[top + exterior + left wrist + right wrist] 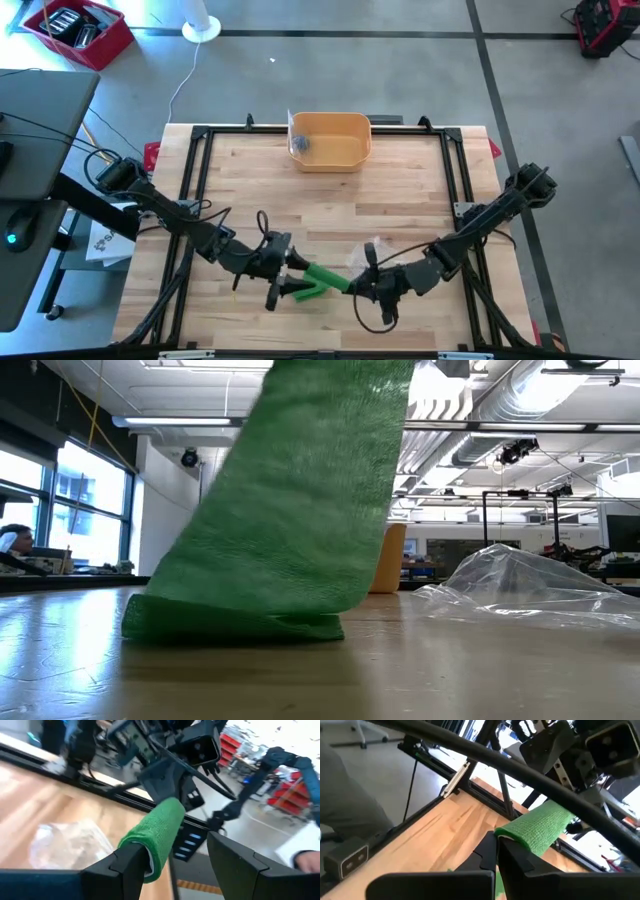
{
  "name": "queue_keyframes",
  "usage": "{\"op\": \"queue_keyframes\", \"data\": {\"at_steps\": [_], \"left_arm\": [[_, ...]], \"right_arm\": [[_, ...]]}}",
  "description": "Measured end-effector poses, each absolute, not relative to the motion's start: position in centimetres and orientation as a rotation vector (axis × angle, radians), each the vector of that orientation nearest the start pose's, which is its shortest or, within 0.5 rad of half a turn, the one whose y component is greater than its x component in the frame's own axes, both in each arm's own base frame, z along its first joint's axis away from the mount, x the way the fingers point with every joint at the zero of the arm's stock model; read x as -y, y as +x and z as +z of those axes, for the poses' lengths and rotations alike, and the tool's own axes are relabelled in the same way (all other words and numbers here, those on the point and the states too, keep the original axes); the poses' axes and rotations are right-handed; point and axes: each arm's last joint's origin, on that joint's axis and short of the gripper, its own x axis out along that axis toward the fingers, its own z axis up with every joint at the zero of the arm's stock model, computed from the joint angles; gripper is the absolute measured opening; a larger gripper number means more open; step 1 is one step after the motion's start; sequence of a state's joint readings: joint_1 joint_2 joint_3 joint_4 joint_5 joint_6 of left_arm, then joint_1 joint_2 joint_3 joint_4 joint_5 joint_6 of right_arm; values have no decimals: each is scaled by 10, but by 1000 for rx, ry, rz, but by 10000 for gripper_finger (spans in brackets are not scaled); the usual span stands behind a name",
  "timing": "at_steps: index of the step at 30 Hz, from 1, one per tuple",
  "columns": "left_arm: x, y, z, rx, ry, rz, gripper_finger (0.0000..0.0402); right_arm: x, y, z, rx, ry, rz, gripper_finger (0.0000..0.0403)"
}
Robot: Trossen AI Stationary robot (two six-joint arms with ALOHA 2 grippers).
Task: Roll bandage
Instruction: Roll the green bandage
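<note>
My right gripper (352, 285) pinches one end of the green bandage (322, 279), stretched lengthwise toward my left gripper (290, 284), whose spread fingers (131, 862) straddle its other end above the desk (400, 200).

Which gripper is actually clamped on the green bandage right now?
The right gripper: its fingers are shut on the bandage. The left gripper stands open around its other end.

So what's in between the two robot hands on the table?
The green bandage stretches between them in the high view. The right tool is shut on one end; the other end sits by the open left tool.
</note>
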State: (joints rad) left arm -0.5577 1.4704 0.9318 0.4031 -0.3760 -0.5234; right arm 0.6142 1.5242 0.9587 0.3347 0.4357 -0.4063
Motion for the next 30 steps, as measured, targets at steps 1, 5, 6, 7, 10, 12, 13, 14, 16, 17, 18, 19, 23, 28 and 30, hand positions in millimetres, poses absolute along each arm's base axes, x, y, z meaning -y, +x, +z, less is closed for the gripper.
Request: {"op": "queue_keyframes", "data": {"at_steps": [1, 5, 6, 7, 10, 12, 13, 14, 16, 17, 18, 19, 23, 28, 30], "left_arm": [[165, 285, 279, -171, -479, -157, 197], [167, 284, 279, -188, -505, -200, 188], [168, 283, 279, -191, -504, -207, 180], [169, 283, 278, -193, -504, -210, 169], [169, 283, 278, -201, -485, -218, 123], [169, 283, 277, -202, -466, -219, 85], [169, 283, 277, -202, -451, -220, 65], [170, 282, 277, -201, -436, -222, 44], [171, 282, 277, -197, -400, -230, 14], [172, 281, 277, -193, -384, -227, 10], [173, 281, 277, -190, -368, -222, 12], [173, 280, 277, -188, -355, -213, 15], [176, 277, 278, -176, -310, -194, 15], [180, 265, 285, -160, -210, -150, 5], [182, 260, 286, -163, -122, -127, 5]], "right_arm": [[-186, 283, 267, -164, -541, 215, 0], [-190, 282, 271, -165, -588, 212, 0], [-191, 282, 271, -165, -601, 213, 0], [-191, 281, 271, -164, -614, 215, 0], [-192, 281, 271, -165, -622, 212, 0], [-191, 281, 270, -170, -592, 209, 0], [-191, 281, 270, -172, -577, 207, 0], [-191, 281, 271, -172, -565, 205, 0], [-191, 281, 271, -174, -547, 197, 3], [-191, 281, 271, -175, -538, 195, 6], [-191, 281, 271, -178, -522, 190, 10], [-191, 281, 270, -181, -507, 184, 15], [-190, 282, 271, -180, -462, 169, 43], [-188, 283, 273, -171, -344, 108, 80], [-186, 285, 274, -168, -268, 97, 91]]}}
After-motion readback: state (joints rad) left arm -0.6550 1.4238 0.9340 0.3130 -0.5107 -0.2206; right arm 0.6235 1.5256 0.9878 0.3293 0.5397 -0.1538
